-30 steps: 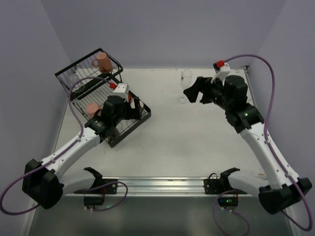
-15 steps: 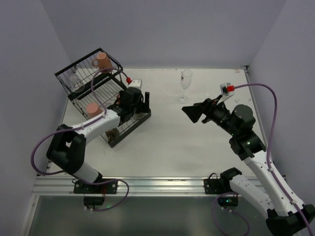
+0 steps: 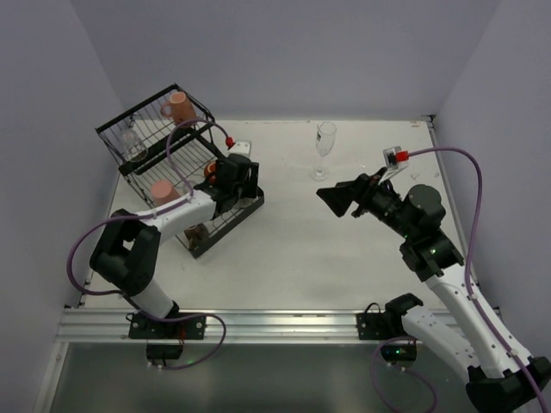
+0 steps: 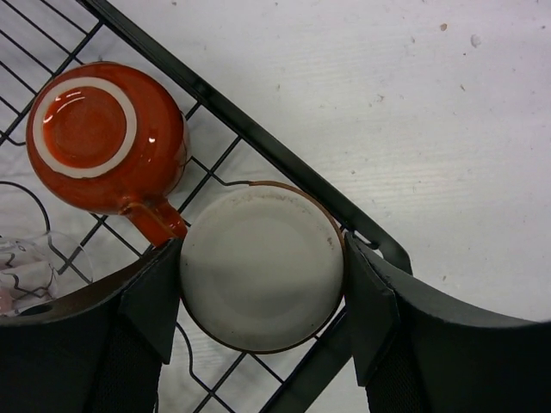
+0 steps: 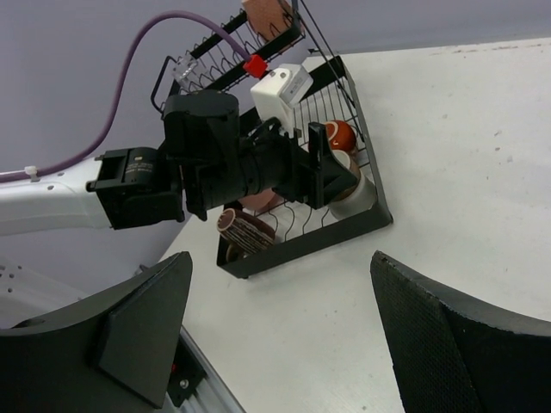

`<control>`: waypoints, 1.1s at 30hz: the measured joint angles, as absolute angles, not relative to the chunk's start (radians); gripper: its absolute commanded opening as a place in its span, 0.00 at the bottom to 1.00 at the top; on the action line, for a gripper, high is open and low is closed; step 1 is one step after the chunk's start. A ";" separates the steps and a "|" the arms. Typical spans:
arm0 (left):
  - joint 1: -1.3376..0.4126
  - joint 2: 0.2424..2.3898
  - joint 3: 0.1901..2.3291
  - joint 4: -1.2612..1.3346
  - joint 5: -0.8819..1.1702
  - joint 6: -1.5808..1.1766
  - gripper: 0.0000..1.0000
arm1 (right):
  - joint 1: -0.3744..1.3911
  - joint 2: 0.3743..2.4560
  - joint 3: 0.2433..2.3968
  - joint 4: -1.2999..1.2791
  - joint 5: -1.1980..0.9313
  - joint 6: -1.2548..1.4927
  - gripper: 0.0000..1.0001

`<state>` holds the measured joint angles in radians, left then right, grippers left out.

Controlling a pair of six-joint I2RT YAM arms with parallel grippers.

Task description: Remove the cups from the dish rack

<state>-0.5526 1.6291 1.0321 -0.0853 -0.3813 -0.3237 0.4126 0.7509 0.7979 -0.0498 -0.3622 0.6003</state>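
Note:
The black wire dish rack (image 3: 228, 225) stands at the table's left. My left gripper (image 3: 249, 182) reaches into its right corner. In the left wrist view its fingers (image 4: 153, 303) press both sides of an upside-down pale-bottomed cup (image 4: 258, 268) that still sits in the rack (image 4: 258, 139). An upside-down orange-red mug (image 4: 103, 138) stands right beside it. A pink mug (image 3: 179, 107), a salmon tumbler (image 3: 161, 191), a clear glass (image 3: 133, 146) and a brown ribbed cup (image 5: 245, 231) are in the rack. A stemmed glass (image 3: 325, 142) stands on the table. My right gripper (image 3: 338, 198) is open and empty at mid-table.
The right wrist view shows the left arm (image 5: 198, 163) over the rack's corner (image 5: 370, 215), with bare white table between the rack and my right fingers (image 5: 469, 335). Purple walls close in the table on the left, back and right.
My right gripper has drawn back from the stemmed glass toward the table's middle. My left arm has come down at the rack's right corner, and its gripper now sits around the pale-bottomed cup.

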 measured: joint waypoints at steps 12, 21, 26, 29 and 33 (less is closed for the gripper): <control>-0.553 1.193 0.870 -0.041 -0.330 -0.357 0.33 | 0.421 0.755 0.695 0.052 -0.411 0.687 0.83; -0.553 0.890 0.683 0.363 0.072 -0.647 0.34 | 0.445 0.742 0.481 0.331 -0.438 0.931 0.75; -0.557 0.986 0.590 0.525 0.270 -0.835 0.33 | 0.461 0.762 0.459 0.495 -0.526 1.018 0.78; -0.567 1.023 0.579 0.608 0.353 -0.923 0.33 | 0.475 0.778 0.459 0.580 -0.561 1.052 0.79; -0.611 1.019 0.579 0.706 0.408 -0.979 0.34 | 0.492 0.776 0.459 0.605 -0.568 1.063 0.79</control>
<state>-0.6106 1.0191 0.5789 0.7063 0.4084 -0.9787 0.4923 0.7757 0.4595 0.6052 -0.5682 1.0626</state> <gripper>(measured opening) 0.725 0.786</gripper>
